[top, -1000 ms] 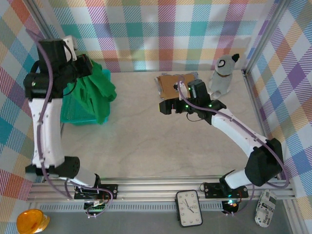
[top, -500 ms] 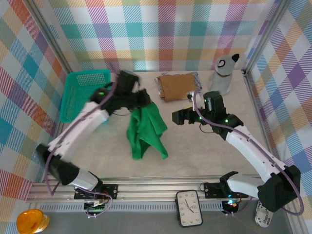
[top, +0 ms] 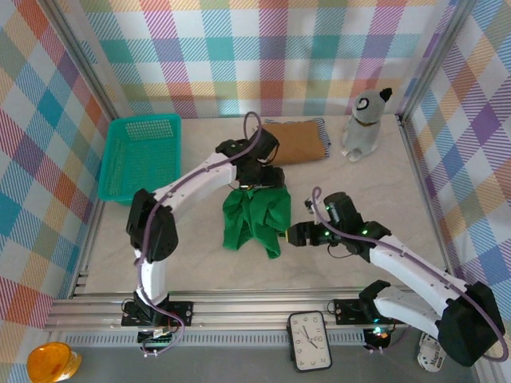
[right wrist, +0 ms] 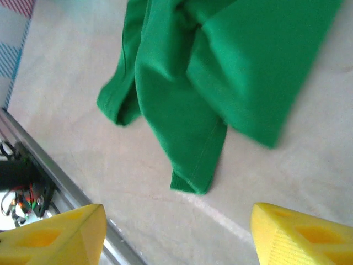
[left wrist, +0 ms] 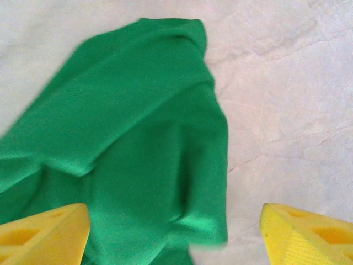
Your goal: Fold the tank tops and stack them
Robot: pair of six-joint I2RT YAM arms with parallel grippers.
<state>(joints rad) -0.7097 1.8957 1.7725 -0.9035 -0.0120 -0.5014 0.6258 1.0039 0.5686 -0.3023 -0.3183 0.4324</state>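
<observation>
Though aloft before, green top point(top: 255, 219) down

High above the near edge, one camera sees the whole table point(top: 200, 239); both wrist cameras look down close on the green top point(left wrist: 138, 138).

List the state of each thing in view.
green tank top, crumpled, unfolded, lying loose
tan-brown tank top, folded flat
teal mesh basket, upright
left gripper, jaws open above green tank top
right gripper, jaws open, nothing held
dog figurine, upright
</observation>
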